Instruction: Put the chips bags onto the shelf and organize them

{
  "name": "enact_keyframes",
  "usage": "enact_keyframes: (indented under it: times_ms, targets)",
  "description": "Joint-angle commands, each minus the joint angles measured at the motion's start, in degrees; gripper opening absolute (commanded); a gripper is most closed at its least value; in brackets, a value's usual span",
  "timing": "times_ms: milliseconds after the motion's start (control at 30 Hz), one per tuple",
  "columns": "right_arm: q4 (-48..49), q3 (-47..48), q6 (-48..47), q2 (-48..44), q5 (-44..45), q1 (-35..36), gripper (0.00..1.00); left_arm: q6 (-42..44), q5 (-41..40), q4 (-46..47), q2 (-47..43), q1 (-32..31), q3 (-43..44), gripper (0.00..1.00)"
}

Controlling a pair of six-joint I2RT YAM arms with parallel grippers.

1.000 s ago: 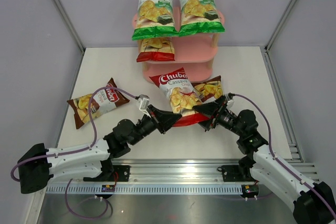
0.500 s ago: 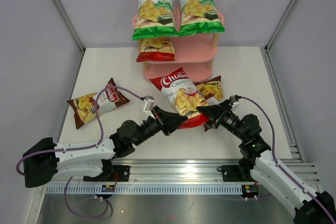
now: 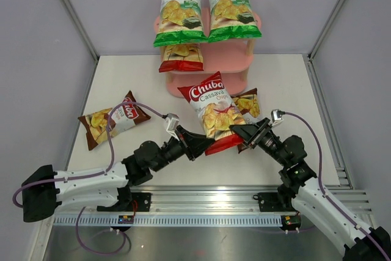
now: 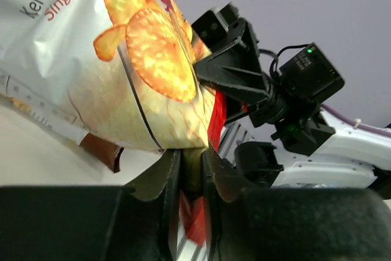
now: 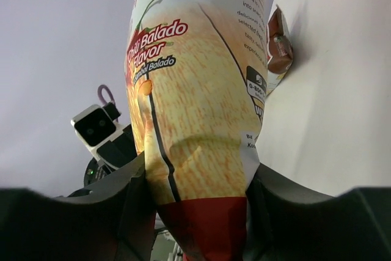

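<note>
A red chips bag (image 3: 212,109) hangs tilted above the table in front of the pink shelf (image 3: 229,56), held from both sides. My left gripper (image 3: 210,145) (image 4: 189,151) is shut on the bag's bottom seam. My right gripper (image 3: 239,133) (image 5: 198,178) is shut on the red bag (image 5: 195,102) across its lower body. Two green chips bags (image 3: 180,13) (image 3: 233,9) lie on the shelf's top board. Another red bag (image 3: 181,57) sits on the middle tier. One brown bag (image 3: 112,120) lies on the table at the left, and a second brown bag (image 3: 248,102) lies behind the lifted one.
White walls with metal corner posts (image 3: 73,13) close in the table on three sides. The rail (image 3: 201,203) carrying the arm bases runs along the near edge. In the left wrist view the right arm's camera housing (image 4: 308,71) is close behind the bag.
The right gripper has closed onto the red bag. Both arms now hold the bag at about the same height and place as before.
</note>
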Motion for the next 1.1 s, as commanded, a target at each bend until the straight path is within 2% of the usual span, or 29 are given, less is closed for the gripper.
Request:
enact_keyframes:
  times_ms: [0,133,167,333,600,633,700,833,1067]
  targets:
    - [4.2,2.3,-4.9,0.3,8.4,-0.7,0.00,2.6,-2.5,-2.2,-3.6,-0.7,2.1,0.20]
    - [5.6,2.6,-6.7,1.2,9.4,-0.7,0.00,3.4,-4.0,-4.6,-4.6,-0.6,1.9,0.33]
    - [6.0,2.7,-7.0,1.8,9.7,-0.7,0.00,3.4,-4.6,-5.4,-4.9,-0.7,2.0,0.41]
    - [7.5,2.5,-8.4,2.9,11.8,-0.7,0.00,4.3,-7.6,-10.6,-7.7,-0.6,2.2,0.59]
    - [7.4,4.5,-10.1,3.3,13.8,-0.7,0.00,5.1,-15.5,-25.9,-14.5,-0.5,2.3,0.82]
    - [7.5,4.8,-10.1,3.3,14.2,-0.8,0.00,5.0,-16.3,-29.5,-14.9,-0.3,2.6,0.90]
    - [7.5,5.6,-10.9,3.9,15.5,-0.9,0.00,4.2,-19.2,-34.1,-15.3,-0.1,4.3,0.99]
    - [11.6,6.6,-9.5,6.7,15.7,-1.9,0.00,3.8,-22.2,-43.6,-14.7,0.6,6.3,0.99]
    - [16.6,10.6,-8.5,13.4,13.3,-5.9,0.00,3.4,-21.5,-45.0,-15.0,1.3,6.1,0.99]
